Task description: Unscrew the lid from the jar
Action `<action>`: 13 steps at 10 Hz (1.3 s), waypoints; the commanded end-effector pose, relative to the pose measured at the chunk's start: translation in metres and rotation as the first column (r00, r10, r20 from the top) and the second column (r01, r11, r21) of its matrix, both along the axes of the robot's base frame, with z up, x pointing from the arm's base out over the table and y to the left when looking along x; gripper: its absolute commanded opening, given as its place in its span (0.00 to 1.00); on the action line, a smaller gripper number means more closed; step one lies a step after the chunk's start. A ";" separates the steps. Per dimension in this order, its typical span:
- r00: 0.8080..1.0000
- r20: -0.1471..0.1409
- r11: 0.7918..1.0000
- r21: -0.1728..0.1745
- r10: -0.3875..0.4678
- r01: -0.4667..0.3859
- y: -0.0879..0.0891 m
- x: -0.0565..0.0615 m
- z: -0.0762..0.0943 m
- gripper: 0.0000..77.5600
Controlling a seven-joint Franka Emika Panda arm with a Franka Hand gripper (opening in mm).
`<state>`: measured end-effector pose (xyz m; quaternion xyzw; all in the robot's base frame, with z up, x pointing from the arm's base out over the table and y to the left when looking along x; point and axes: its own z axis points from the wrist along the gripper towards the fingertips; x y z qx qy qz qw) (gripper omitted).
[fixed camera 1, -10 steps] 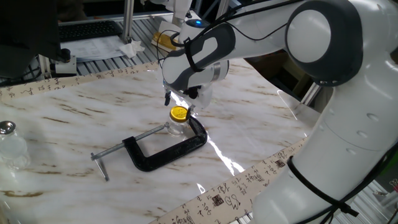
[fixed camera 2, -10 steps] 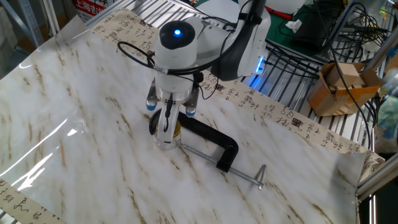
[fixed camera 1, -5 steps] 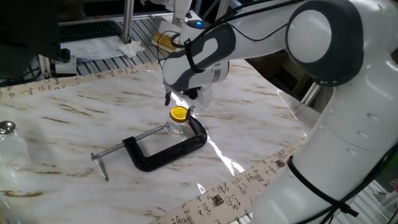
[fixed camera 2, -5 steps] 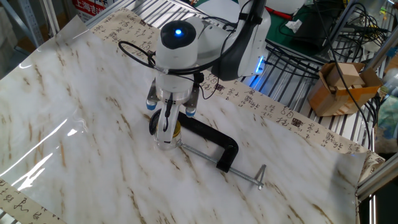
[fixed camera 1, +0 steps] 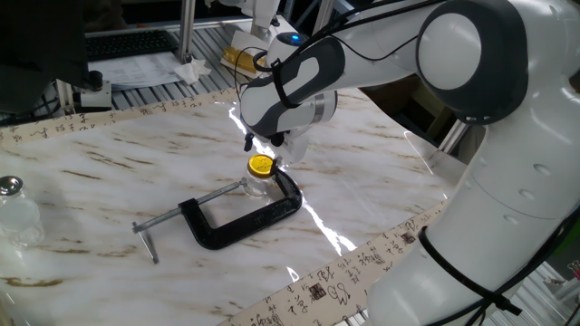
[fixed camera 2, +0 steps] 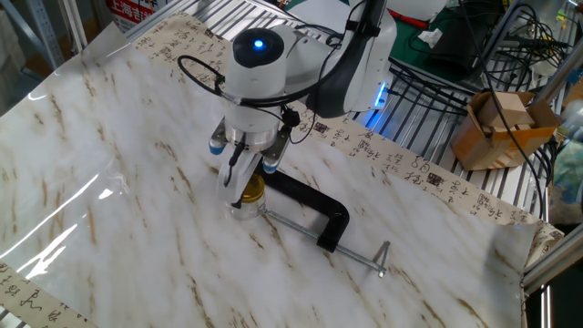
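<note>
The small yellow lid (fixed camera 1: 261,166) sits on the tiny clear glass jar (fixed camera 1: 257,186), which is held in the jaws of a black C-clamp (fixed camera 1: 246,218) on the marble table. My gripper (fixed camera 1: 265,150) hangs just above and behind the lid, its fingers spread a little wider than the cap and holding nothing. In the other fixed view the gripper (fixed camera 2: 240,169) is right over the jar (fixed camera 2: 246,200), and the lid (fixed camera 2: 252,189) shows just right of a finger. Whether a finger touches the lid cannot be told.
The clamp's screw handle (fixed camera 1: 147,239) sticks out to the left. A larger glass vessel with a silver top (fixed camera 1: 11,210) stands at the table's left edge. Printed tape (fixed camera 1: 335,286) borders the table; cables and a cardboard box (fixed camera 2: 496,128) lie beyond it.
The wrist has turned and the gripper has shifted slightly sideways. In the other fixed view the finger that covered the jar has swung aside, and the lid now shows.
</note>
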<state>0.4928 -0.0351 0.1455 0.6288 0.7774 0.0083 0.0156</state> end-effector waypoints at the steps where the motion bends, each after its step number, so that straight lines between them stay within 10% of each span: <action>1: 0.999 0.011 0.999 0.016 -0.051 0.051 -0.001 0.000 -0.001 1.00; 13: 0.997 -0.002 0.997 0.011 -0.075 0.075 0.001 0.002 -0.007 1.00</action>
